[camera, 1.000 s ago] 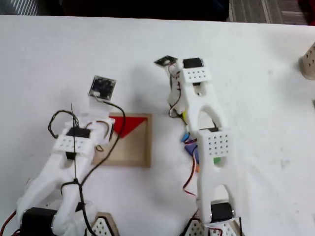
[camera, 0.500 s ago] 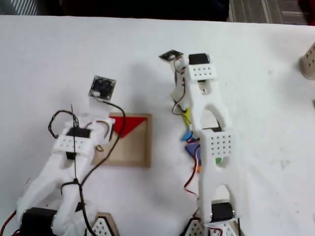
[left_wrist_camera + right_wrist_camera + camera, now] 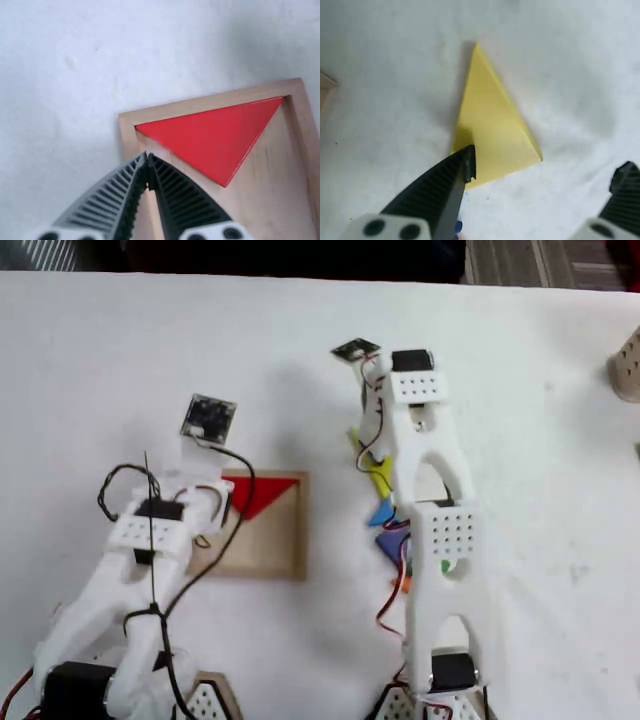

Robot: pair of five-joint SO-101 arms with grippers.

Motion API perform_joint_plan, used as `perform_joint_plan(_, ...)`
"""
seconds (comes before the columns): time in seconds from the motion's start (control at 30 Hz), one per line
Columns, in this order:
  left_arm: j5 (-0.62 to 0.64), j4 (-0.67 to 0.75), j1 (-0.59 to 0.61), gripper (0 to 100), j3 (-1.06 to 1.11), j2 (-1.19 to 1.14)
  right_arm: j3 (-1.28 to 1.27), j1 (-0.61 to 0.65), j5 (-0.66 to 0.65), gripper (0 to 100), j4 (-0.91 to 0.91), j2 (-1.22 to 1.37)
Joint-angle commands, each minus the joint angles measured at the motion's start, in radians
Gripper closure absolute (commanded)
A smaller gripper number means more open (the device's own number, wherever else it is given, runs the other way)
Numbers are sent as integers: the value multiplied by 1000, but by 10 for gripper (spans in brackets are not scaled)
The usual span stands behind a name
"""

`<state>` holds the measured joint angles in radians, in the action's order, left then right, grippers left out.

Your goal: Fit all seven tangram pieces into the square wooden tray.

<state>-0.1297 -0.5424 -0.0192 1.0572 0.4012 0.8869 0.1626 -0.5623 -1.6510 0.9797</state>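
Tangram pcs: one of seven is in the tray [image 3: 276, 546] so far. That's the red triangle [image 3: 262, 492], lying flat w/ its long edge along the tray's far rim. The tray floor that shows is otherwise bare wood. Part of it is hidden under the left arm [image 3: 140, 560] in the high view.

Next candidate, the yellow triangle [image 3: 492, 125], lies flat on the white table [image 3: 530, 400], outside the tray and to its right, under the right arm [image 3: 440, 540]. Over it hangs the right gripper [image 3: 545, 169], jaws wide open, nothing held. One fingertip [image 3: 468, 161] sits at the triangle's edge near a corner, the other well off past the far side. Reads as lining up for a pick, no grip yet.

Over the tray's corner the left gripper [image 3: 148, 161] has its jaws closed on nothing, tips together just beside the red triangle's edge. Can't tell if it touches.

More pcs peek out beneath the right arm in the high view: a blue piece [image 3: 384, 513] and a purple piece [image 3: 394, 540], both partly hidden, shapes unclear. Others can't be made out.

So approx one placed, six to go, yellow likely next.
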Motion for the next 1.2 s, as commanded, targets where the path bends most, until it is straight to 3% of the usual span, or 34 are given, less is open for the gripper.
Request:
perform_joint_plan(0.0, -9, 20, 7, 972, -5, 30, 14, 12, -20, 594, 18, 13)
perform_joint_plan(1.17, -9, 18, 7, 972, -3, 31, 12, 62, -9, 594, -21, -12)
